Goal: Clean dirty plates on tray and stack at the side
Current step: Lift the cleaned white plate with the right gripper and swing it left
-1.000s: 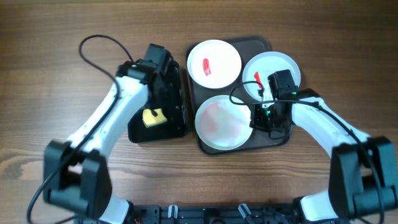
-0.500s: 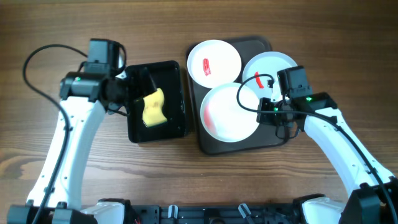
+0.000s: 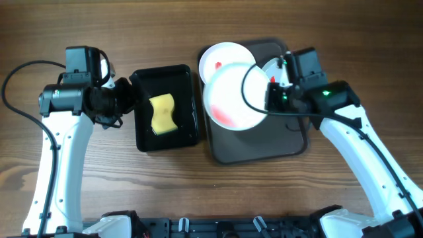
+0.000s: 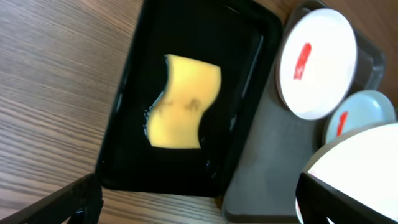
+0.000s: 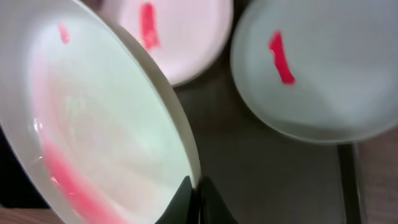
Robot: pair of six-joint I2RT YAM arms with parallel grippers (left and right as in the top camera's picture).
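My right gripper (image 3: pixel 271 97) is clenched on the rim of the lifted plate (image 3: pixel 232 96), a white one. I see it tilted over the left half of the tray (image 3: pixel 264 147). On the right wrist camera, my dark fingers (image 5: pixel 208 202) pinch the plate's edge at the bottom of the frame. A pink-red smear runs along the plate's inner left side. That view is blurred, so I cannot tell whether any part of the plate touches the tray.

Another white plate (image 3: pixel 218 56) lies flat in the tray's far left corner with a red smear at its centre, and the lifted plate overlaps its near edge from above. The third white plate (image 5: pixel 311 68) lies in the far right corner, also marked with a short red smear. From overhead my right arm covers most of it.

My left gripper (image 3: pixel 124 98) is released, with the fingers spread wide at the bottom corners of the left wrist view and nothing between them. It hangs over the table (image 3: pixel 172 185), just beside the left wall of the black tub (image 3: pixel 144 135). The tub stands directly left of the tray. A yellow sponge (image 4: pixel 185 102) lies flat in the middle of it.
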